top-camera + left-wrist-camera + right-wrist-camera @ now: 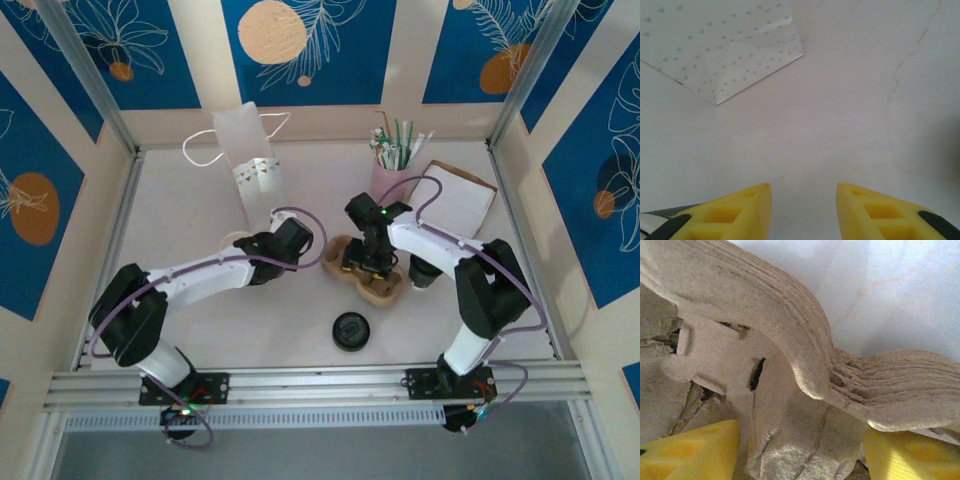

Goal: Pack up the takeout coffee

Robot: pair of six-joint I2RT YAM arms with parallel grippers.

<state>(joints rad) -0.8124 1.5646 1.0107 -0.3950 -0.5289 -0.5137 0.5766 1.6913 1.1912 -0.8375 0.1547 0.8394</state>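
Observation:
A small dark-based cup (424, 273), which I take for the takeout coffee, peeks out beside my right forearm and is mostly hidden. A brown pulp cup carrier (372, 285) lies mid-table. My right gripper (368, 262) is down in it. In the right wrist view its yellow fingers (695, 450) press either side of the carrier's centre ridge (805, 440), so the right gripper (801, 427) is shut on it. My left gripper (243, 242) hovers low near the foot of the white paper bag (247, 150). The left gripper (803, 186) is open over bare table, with the bag's corner (725, 50) ahead.
A flat black lid (351, 330) lies near the front, between the arms. A pink cup of straws (395, 175) and a white and brown flat packet (462, 195) stand at the back right. Metal rails frame the table (180, 210).

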